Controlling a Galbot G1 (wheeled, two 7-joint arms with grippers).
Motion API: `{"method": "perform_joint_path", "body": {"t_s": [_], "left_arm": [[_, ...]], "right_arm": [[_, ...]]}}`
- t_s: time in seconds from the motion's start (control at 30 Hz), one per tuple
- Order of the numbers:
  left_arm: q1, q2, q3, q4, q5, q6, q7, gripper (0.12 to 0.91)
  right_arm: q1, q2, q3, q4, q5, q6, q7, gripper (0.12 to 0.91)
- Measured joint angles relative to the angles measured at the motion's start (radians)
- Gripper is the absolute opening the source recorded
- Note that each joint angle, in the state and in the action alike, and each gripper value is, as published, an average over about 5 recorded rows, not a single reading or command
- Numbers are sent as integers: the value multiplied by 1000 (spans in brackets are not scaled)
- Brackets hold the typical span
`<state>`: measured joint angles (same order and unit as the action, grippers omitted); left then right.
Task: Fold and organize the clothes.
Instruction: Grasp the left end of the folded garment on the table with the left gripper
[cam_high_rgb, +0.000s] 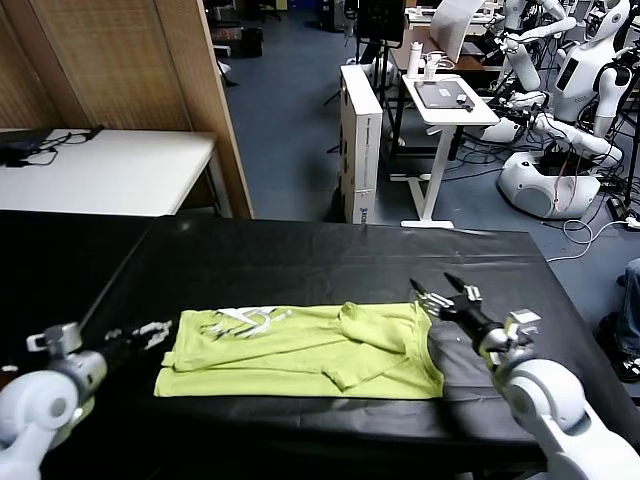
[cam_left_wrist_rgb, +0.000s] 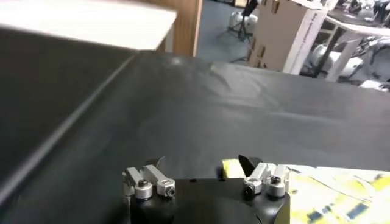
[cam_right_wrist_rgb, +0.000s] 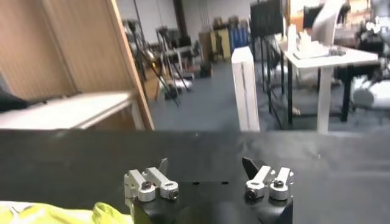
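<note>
Even, soft indoor light, faint sheen on the black table cover (cam_high_rgb: 300, 260), blurred wrist views, background out of focus.

We are extending both arms forward the left low, the right higher. Our left end effector (cam_high_rgb: 150, 330) is pointing inward from the left, its fingers spread apart and gripping nothing. Our right end effector (cam_high_rgb: 445, 292) is reaching in from the right, its fingers likewise parted and empty.
</note>
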<state>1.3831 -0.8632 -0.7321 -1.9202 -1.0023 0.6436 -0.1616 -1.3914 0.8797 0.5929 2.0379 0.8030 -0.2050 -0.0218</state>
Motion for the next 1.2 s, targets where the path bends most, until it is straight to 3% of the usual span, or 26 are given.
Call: {"method": "perform_joint_path", "body": {"t_s": [0.17,0.3,0.4,0.9,1.2], "left_arm": [[121,1,-121,-46,-142,81,100,907],[175,-15,-169,-54,-132,92,169,907],[186,-26,-173,-47,-111,93,199,907],[142,-57,-89,-17,-79,90,210,907],[125,-69,-54,-17,-86,89,195,891]], "right_arm": [[-79,9,55,26,-4,3,-9,907],[-107,14,71,35,-9,2,-9,907],[-115,15,77,37,-13,1,-8,907],[-96,17,62,34,-23,-7,-2,907],[-93,25,48,33,-33,-7,-3,907]]}}
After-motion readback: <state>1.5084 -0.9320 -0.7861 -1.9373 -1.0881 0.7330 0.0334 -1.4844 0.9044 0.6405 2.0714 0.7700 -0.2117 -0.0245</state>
